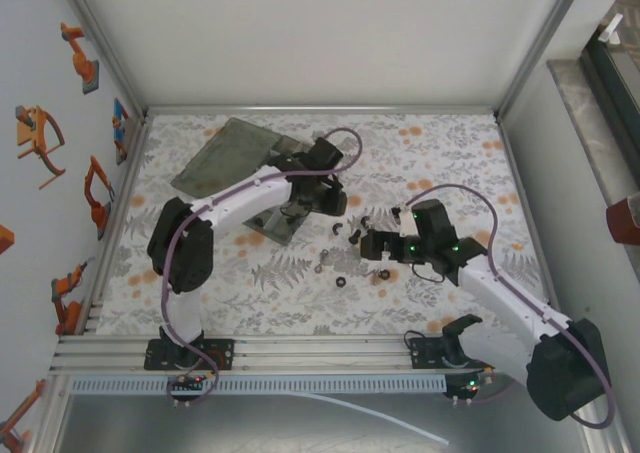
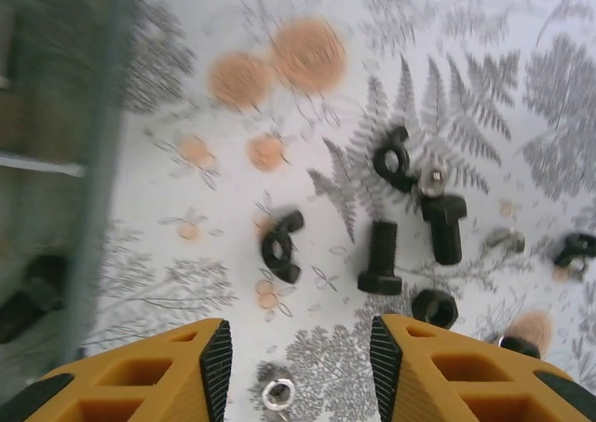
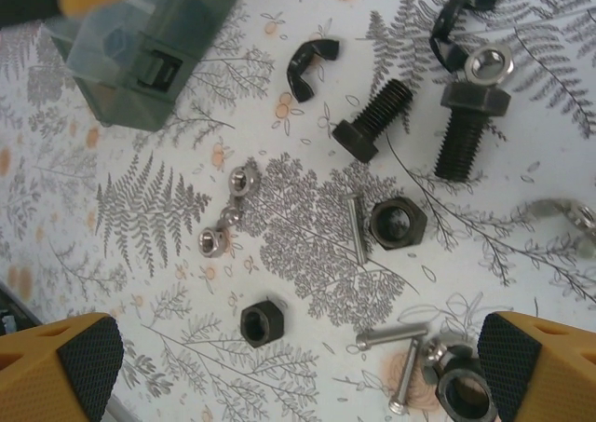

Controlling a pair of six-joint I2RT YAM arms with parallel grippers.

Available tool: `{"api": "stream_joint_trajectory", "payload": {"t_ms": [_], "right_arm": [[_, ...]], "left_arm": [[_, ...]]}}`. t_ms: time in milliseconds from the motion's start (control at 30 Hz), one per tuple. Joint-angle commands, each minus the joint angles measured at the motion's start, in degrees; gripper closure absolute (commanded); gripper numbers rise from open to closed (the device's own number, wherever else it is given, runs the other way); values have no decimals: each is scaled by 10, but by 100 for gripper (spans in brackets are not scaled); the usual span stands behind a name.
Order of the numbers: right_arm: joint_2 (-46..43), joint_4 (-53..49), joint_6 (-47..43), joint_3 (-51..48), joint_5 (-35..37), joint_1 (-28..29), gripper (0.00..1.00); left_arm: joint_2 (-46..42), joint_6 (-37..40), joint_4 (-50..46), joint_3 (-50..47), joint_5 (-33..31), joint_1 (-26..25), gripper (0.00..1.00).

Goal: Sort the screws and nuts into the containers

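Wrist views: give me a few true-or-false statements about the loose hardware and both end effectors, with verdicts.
1. The right end effector is open and holds nothing. True.
2. All the bolts are inside the organiser box. False: two black bolts lie on the table, outside the box.
3. A silver nut sits at the head of one of the black bolts. True.
4. The left end effector is shut on a wing nut. False: its jaws stand apart and empty, and the wing nut lies on the table ahead of them.
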Motion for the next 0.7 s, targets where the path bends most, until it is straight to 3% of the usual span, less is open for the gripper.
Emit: {"api": "stream_joint_trajectory", "payload": {"t_ms": [0, 233, 667], "right_arm": [[-24, -16, 12, -10, 12, -2, 0], [-49, -35, 10, -17, 16, -2, 0], [-52, -37, 8, -15, 18, -2, 0]], "left_arm": [[49, 34, -34, 21, 18, -10, 60], [118, 37, -62, 85, 5, -18, 64], [156, 37, -81, 112, -10, -23, 68]]}}
